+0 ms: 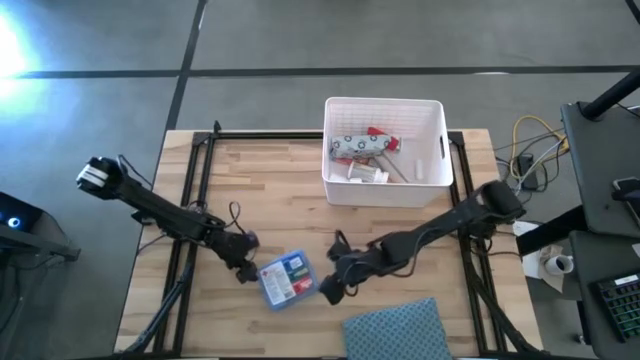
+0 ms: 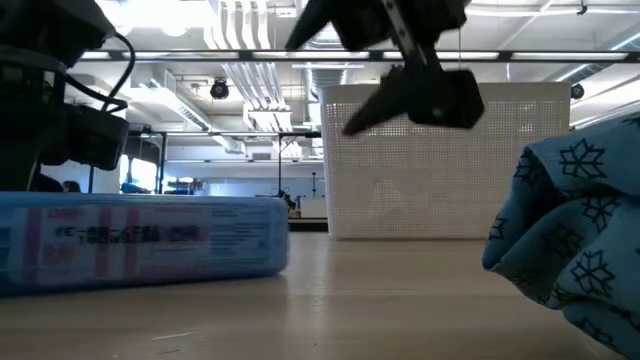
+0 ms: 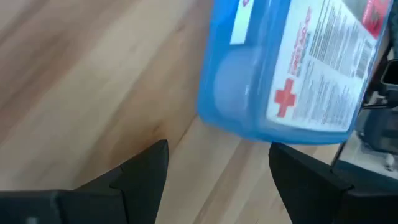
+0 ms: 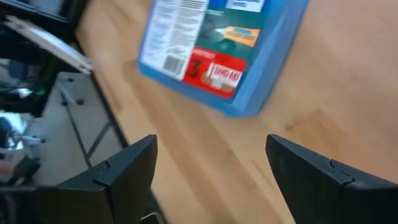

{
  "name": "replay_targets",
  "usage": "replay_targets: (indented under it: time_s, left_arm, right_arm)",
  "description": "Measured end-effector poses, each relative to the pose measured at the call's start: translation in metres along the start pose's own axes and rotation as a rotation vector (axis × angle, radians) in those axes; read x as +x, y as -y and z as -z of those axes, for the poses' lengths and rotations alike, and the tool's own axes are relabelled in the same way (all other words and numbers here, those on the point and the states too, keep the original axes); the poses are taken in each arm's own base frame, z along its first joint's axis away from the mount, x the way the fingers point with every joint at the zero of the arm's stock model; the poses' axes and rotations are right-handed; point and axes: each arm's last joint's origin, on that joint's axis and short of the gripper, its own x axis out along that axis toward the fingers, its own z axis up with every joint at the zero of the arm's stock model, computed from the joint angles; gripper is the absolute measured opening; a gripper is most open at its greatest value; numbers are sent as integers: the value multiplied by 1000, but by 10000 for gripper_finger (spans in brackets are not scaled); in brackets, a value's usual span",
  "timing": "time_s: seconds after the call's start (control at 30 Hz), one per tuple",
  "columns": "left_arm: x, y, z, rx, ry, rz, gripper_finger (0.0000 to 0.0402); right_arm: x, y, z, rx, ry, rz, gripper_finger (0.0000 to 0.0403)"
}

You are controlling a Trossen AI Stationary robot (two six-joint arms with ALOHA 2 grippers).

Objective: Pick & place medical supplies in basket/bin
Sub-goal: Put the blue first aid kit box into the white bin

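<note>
The left gripper's [image 3: 214,165] fingers [image 3: 140,171] stand spread apart with bare wood between them, pinching nothing; the blue-and-red flat packet [image 3: 283,68] lies just beyond their tips on the tabletop [image 3: 74,74]. From above, this gripper [image 1: 243,268] sits just beside the packet's [image 1: 284,279] left edge, its arm reaching in from the tabletop's left side.

The right gripper's [image 4: 208,168] fingers [image 4: 134,165] are likewise spread wide and empty, with the same packet [image 4: 217,46] lying flat a little past them. In the high view this gripper [image 1: 332,288] is just beside the packet's right edge, so the packet lies between the two grippers near the front of the tabletop [image 1: 270,190].

The white bin [image 1: 433,118] stands at the far edge of the tabletop, well apart from the packet, and already holds several supplies, among them a white patterned pouch [image 1: 356,146] and a red pack [image 1: 379,134]. A blue-grey dotted cloth [image 1: 395,332] lies at the front edge, near the right gripper.
</note>
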Motion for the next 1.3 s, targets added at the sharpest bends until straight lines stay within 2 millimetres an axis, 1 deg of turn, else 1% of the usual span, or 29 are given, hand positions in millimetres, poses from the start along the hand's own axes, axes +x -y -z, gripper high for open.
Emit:
replay_targets:
  time_s: [0.23,0.33,0.47,0.53,0.67,0.73,0.83,0.93,1.0,1.13,1.3]
  left_arm:
    - [24,1,-5,-7,-32,-24,257]
    - [28,4,-8,2,-40,-31,257]
    - [26,9,-9,20,-49,-43,257]
    - [23,9,-8,44,-51,-49,257]
    - [15,12,-8,74,-22,-30,257]
    - [10,12,-8,75,21,-48,257]
    - [6,12,-10,81,100,-73,257]
    - [5,12,-12,83,173,-91,257]
    - [5,13,-13,82,190,-84,257]
    - [5,16,-14,86,199,-52,257]
    - [5,22,-15,96,209,1,257]
  right_arm:
    - [32,14,7,110,-17,56,288]
    - [41,20,9,199,-27,81,288]
    - [45,19,14,255,-51,74,288]
    - [44,17,16,249,-56,62,288]
    - [44,11,16,229,-52,1,286]
    - [46,13,10,250,-39,-7,286]
    - [53,20,3,276,-35,15,286]
    - [61,27,-2,282,-29,25,286]
    - [63,30,-7,291,-10,32,286]
    - [63,35,-20,294,126,64,286]
    - [58,36,-31,300,268,89,286]
